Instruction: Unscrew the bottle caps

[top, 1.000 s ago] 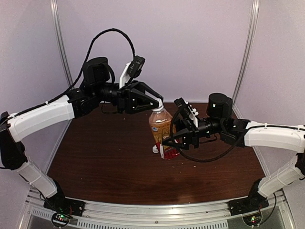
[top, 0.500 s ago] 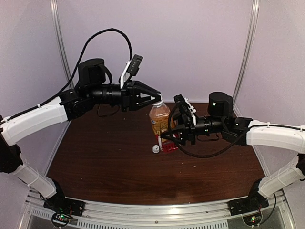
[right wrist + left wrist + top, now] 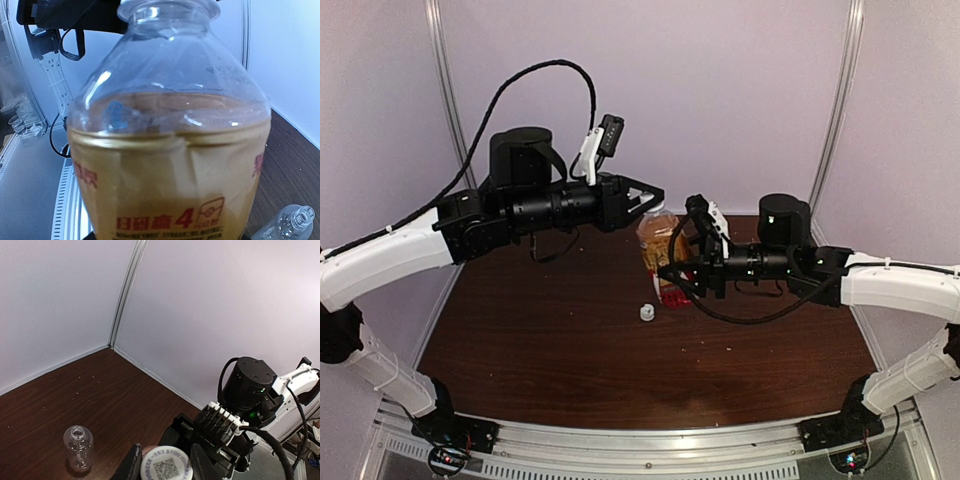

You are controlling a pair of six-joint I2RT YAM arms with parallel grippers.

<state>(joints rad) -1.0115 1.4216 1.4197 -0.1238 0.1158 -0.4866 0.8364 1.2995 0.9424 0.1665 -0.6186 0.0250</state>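
Observation:
An amber bottle (image 3: 657,243) with a red label is held up above the table, slightly tilted; it fills the right wrist view (image 3: 170,165). My right gripper (image 3: 672,273) is shut on its lower body, fingers hidden behind the label. Its white cap (image 3: 166,467), printed with a code, sits between my left fingers (image 3: 132,465). My left gripper (image 3: 656,197) is shut on it at the bottle's top; I cannot tell whether the cap still sits on the neck. A second white cap (image 3: 646,313) lies loose on the table. The clear bottle (image 3: 78,448) stands uncapped near the back, also seen in the right wrist view (image 3: 287,225).
The dark wooden table (image 3: 550,340) is walled by pale panels with metal corner posts (image 3: 445,110). A metal rail (image 3: 650,440) runs along the near edge between the arm bases. Cables loop above the left arm (image 3: 545,75).
The left jaws closed onto the cap and the left wrist turned. The right gripper shifted the amber bottle slightly back, away from the loose cap.

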